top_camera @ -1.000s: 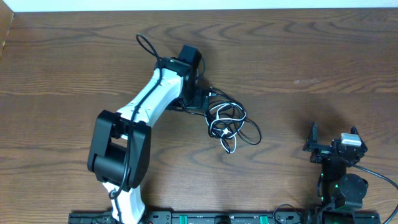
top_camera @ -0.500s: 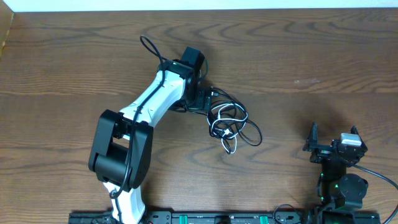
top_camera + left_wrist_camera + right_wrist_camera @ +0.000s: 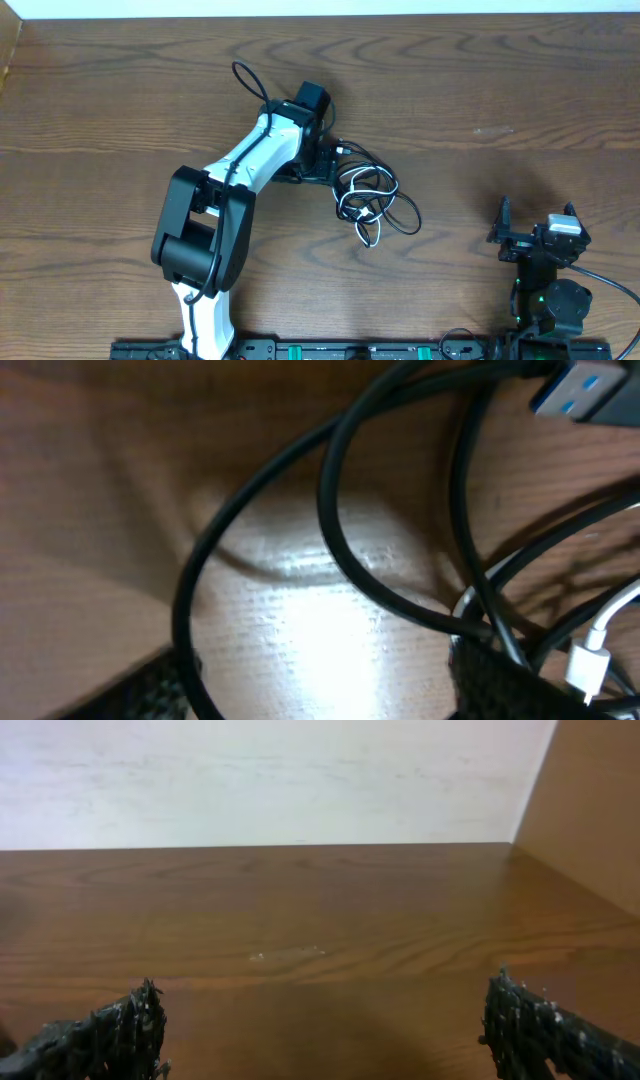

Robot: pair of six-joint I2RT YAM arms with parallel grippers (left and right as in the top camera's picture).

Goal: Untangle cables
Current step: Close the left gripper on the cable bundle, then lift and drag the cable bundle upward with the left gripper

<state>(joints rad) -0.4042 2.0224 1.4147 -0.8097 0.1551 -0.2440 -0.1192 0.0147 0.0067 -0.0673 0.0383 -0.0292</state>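
The cables [image 3: 368,195] lie as a tangle of thin black loops with a short white cord among them, at the middle of the table. My left gripper [image 3: 330,158] is down at the tangle's left edge. In the left wrist view its jaws [image 3: 320,695] stand apart, with black cable loops [image 3: 340,530] lying on the wood between the fingers [image 3: 150,690]. A blue-tongued plug [image 3: 580,390] and the white cord [image 3: 600,640] lie to the right. My right gripper [image 3: 537,218] rests open near the front right, far from the cables, with nothing between its fingers [image 3: 120,1030].
The brown wooden table [image 3: 520,90] stretches all round the tangle. A white wall [image 3: 270,780] rises beyond the far edge. A black rail [image 3: 330,350] runs along the front edge.
The left arm's elbow and base link have swung a little to the right while its wrist stays at the tangle's left edge. The cables and the right arm have not moved.
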